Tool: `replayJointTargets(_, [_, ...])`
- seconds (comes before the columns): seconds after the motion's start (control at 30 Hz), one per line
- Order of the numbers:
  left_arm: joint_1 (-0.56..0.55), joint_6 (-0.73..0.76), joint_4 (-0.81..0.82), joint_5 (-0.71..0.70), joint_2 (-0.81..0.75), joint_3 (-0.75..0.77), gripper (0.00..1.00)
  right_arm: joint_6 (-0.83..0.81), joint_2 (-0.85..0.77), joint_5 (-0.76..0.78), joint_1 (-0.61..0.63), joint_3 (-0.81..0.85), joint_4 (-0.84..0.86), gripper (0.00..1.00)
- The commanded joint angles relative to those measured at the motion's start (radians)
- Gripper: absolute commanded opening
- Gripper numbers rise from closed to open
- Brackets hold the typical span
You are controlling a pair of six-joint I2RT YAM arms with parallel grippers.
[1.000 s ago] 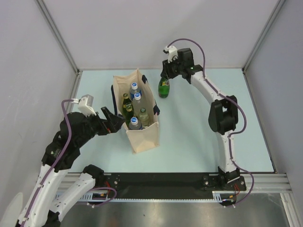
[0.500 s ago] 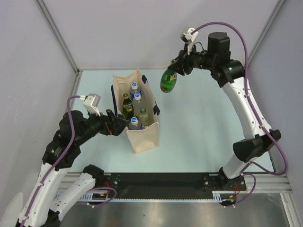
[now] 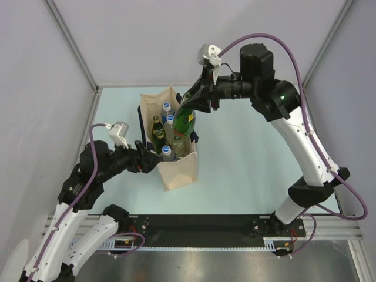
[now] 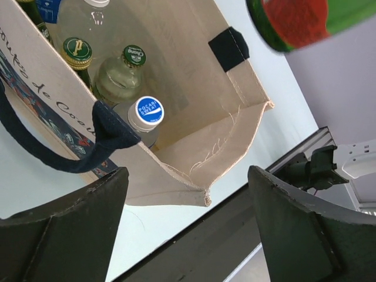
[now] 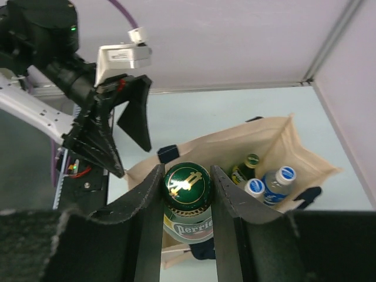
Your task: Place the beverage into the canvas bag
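Observation:
The beige canvas bag (image 3: 178, 169) stands upright with navy handles and holds several bottles (image 3: 170, 121). My right gripper (image 3: 201, 97) is shut on the neck of a green Perrier bottle (image 3: 185, 119), which hangs tilted over the bag's open top. In the right wrist view the fingers (image 5: 144, 205) clamp the bottle cap (image 5: 187, 183), with the bag (image 5: 267, 138) below. My left gripper (image 3: 147, 158) is open beside the bag's left wall. In the left wrist view (image 4: 188, 176) its jaws frame the bag's near rim corner (image 4: 202, 197), and the green bottle's base (image 4: 294, 20) hangs above.
Inside the bag are clear bottles with blue-and-white caps (image 4: 147, 110) and green glass bottles (image 4: 134, 57). A navy handle (image 4: 53, 158) droops over the left wall. White enclosure walls surround the pale blue table (image 3: 252, 153). The black base rail (image 3: 200, 223) runs along the near edge.
My right arm has lifted the green bottle from the table to the right of the bag and swung it left, over the bag's opening. My left gripper has edged closer to the bag.

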Motion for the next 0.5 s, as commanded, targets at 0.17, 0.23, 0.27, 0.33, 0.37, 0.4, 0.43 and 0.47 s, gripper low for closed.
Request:
replayJointTargets(0.17, [0.003, -0.051, 0.035, 0.035, -0.046, -0.010, 0.87, -0.062, 0.043, 0.023, 0.096, 0.027, 0.052, 0.00])
replayJointTargets(0.23, [0.003, -0.057, 0.039, 0.036, -0.048, -0.014, 0.86, -0.071, 0.064, 0.028, 0.111, 0.030, 0.046, 0.00])
replayJointTargets(0.27, [0.003, -0.062, 0.042, 0.045, -0.048, -0.021, 0.86, -0.076, 0.070, 0.031, 0.113, 0.030, 0.037, 0.00])
replayJointTargets(0.33, [0.003, -0.068, 0.050, 0.053, -0.048, -0.030, 0.85, -0.097, 0.090, 0.037, 0.125, 0.032, 0.029, 0.00])
replayJointTargets(0.37, [0.003, -0.079, 0.054, 0.062, -0.050, -0.045, 0.85, -0.103, 0.097, 0.040, 0.128, 0.032, 0.018, 0.00])
replayJointTargets(0.4, [0.003, -0.085, 0.068, 0.070, -0.053, -0.054, 0.84, -0.113, 0.100, 0.039, 0.128, 0.020, 0.015, 0.00])
replayJointTargets(0.43, [0.003, -0.089, 0.076, 0.076, -0.054, -0.064, 0.84, -0.117, 0.103, 0.039, 0.128, 0.015, 0.012, 0.00])
replayJointTargets(0.47, [0.003, -0.095, 0.082, 0.079, -0.053, -0.079, 0.83, -0.123, 0.107, 0.037, 0.128, 0.009, 0.001, 0.00])
